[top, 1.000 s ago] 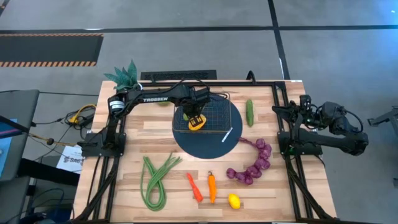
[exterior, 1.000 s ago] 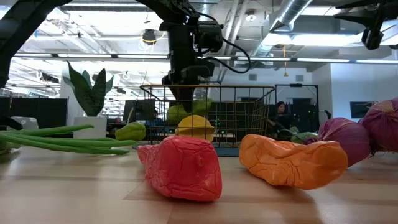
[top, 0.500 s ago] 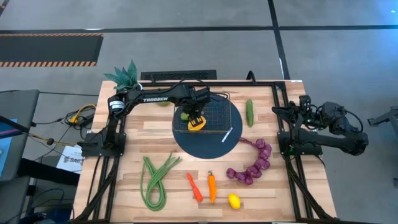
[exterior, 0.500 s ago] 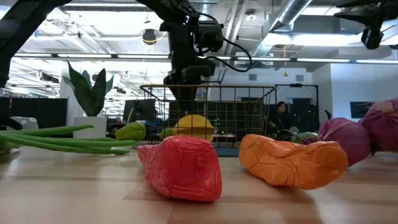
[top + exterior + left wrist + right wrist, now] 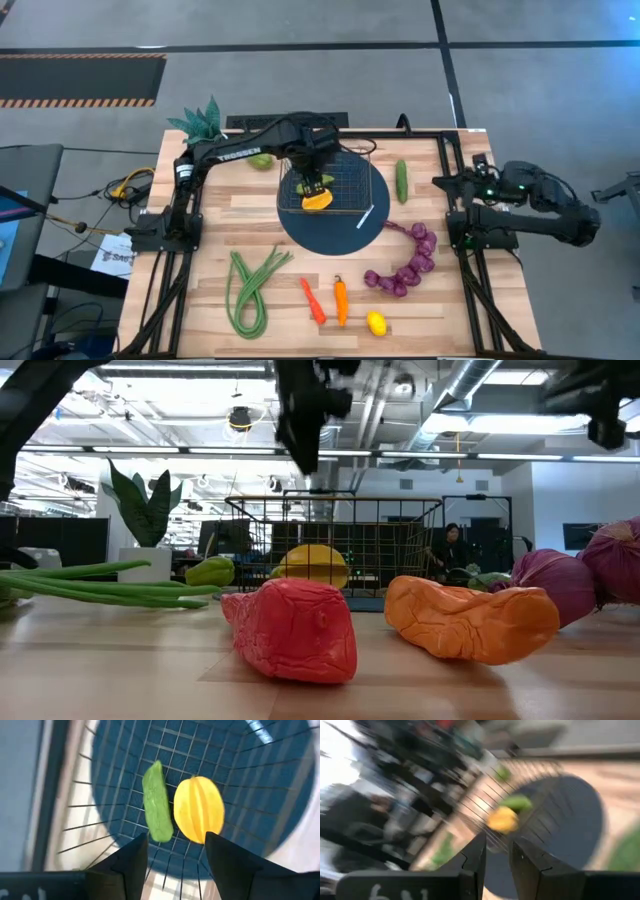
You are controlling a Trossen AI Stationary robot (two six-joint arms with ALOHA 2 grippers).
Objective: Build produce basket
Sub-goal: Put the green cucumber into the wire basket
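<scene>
The wire basket (image 5: pixel 362 180) stands on a dark blue round mat (image 5: pixel 330 232). A yellow ribbed fruit (image 5: pixel 198 810) and a green fruit (image 5: pixel 157 815) lie side by side on its floor. My left gripper (image 5: pixel 175 837) hangs open above them, over the basket's left part (image 5: pixel 312 172), holding nothing. On the table lie a cucumber (image 5: pixel 401 180), a string of purple onions (image 5: pixel 405 262), green beans (image 5: pixel 250 285), a red pepper (image 5: pixel 312 300), an orange pepper (image 5: pixel 341 300), a lemon (image 5: pixel 376 323) and another green fruit (image 5: pixel 260 160). My right gripper (image 5: pixel 496 851) waits, narrowly open, above the table's right edge.
A spiky green plant (image 5: pixel 200 120) stands at the far left corner. A white strip (image 5: pixel 366 215) lies across the basket's near right corner and the mat. Dark frame rails (image 5: pixel 448 170) run along the table's left and right sides.
My left gripper has opened and let go of the green fruit, which has dropped onto the basket floor beside the yellow fruit. The gripper has then risen well clear of the basket's rim. My right arm's wrist has tipped a little in place.
</scene>
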